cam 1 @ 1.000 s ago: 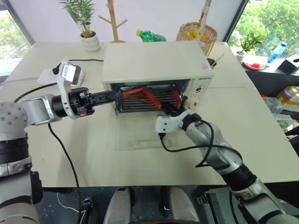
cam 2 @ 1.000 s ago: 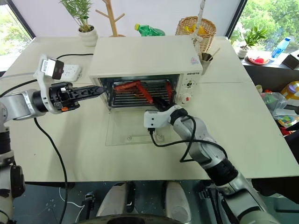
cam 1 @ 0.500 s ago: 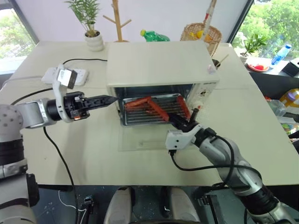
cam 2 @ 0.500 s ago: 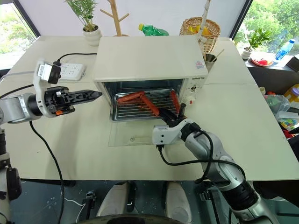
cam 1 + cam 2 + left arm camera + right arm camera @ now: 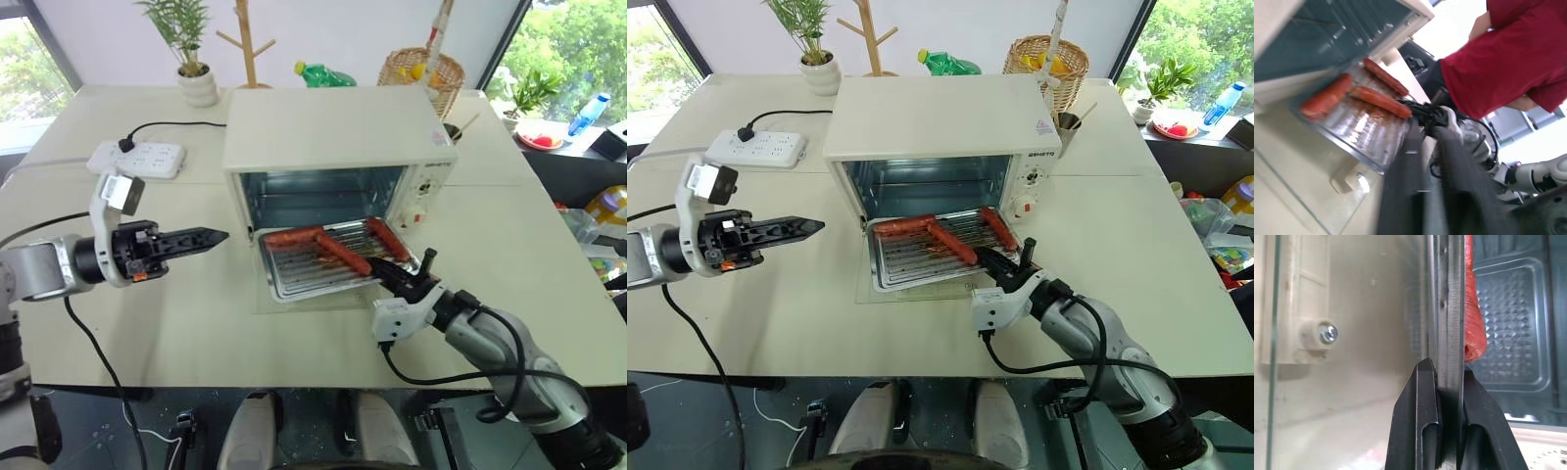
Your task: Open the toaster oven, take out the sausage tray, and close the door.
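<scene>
Sausage tray point(image 5: 1449, 333) rim between right jaws

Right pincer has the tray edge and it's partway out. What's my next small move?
Probably keep drawing the right pincer straight back toward the robot. It is shut on the front rim of the sausage tray, whose rear still sits at the mouth of the toaster oven, above the lowered door. The left pincer hangs clear to the side.
</scene>
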